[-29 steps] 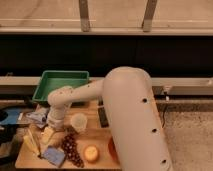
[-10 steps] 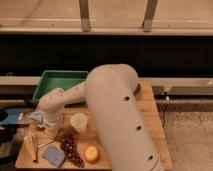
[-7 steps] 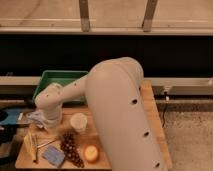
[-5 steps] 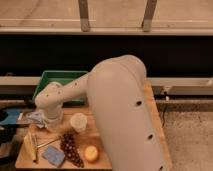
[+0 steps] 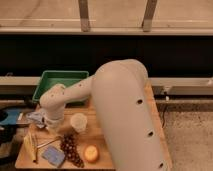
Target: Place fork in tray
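While the claw (image 5: 50, 124) hangs low just left of the white cup (image 5: 78, 121), its state cannot be told. The fork (image 5: 48, 143) lies on the tabletop (image 5: 90, 136) front-left of that cup, outside the tray (image 5: 60, 82) behind it.

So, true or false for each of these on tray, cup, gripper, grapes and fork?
1. The tray sits at the table's far left end. True.
2. The cup lies on its side. False: it stands upright.
3. The gripper hangs right of the cup. False: it hangs left of the cup, over the table in front of the tray.
4. The grapes lie between the pad and the fruit. True.
5. The fork lies in the tray. False: as far as it shows, it lies on the table left of the grapes.
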Robot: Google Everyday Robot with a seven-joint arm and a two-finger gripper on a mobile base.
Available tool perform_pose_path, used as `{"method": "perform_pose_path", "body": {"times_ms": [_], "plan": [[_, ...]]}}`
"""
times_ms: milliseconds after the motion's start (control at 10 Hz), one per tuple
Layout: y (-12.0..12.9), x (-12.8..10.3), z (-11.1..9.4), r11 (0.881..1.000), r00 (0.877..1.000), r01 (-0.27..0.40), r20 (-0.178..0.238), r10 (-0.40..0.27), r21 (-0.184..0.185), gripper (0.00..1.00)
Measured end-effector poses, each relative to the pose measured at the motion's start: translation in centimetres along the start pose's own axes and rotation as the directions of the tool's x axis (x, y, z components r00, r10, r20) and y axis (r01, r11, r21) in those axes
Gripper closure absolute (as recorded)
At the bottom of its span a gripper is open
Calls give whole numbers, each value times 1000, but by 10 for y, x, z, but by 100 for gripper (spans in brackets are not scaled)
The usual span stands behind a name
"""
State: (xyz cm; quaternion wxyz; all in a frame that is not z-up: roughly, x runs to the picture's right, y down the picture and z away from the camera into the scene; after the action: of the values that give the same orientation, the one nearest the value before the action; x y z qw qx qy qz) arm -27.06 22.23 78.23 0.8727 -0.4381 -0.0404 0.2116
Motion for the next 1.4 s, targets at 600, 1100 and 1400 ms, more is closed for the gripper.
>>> {"method": "perform_pose_path", "body": {"times_ms": [600, 1100, 1400], "plan": [[12, -1, 9, 1000, 1000, 11, 5, -11, -23, 26], [4, 2, 19, 1000, 1000, -8, 7, 7, 20, 26], [-1, 3, 19, 998, 1000, -24, -3, 24, 52, 26]]}}
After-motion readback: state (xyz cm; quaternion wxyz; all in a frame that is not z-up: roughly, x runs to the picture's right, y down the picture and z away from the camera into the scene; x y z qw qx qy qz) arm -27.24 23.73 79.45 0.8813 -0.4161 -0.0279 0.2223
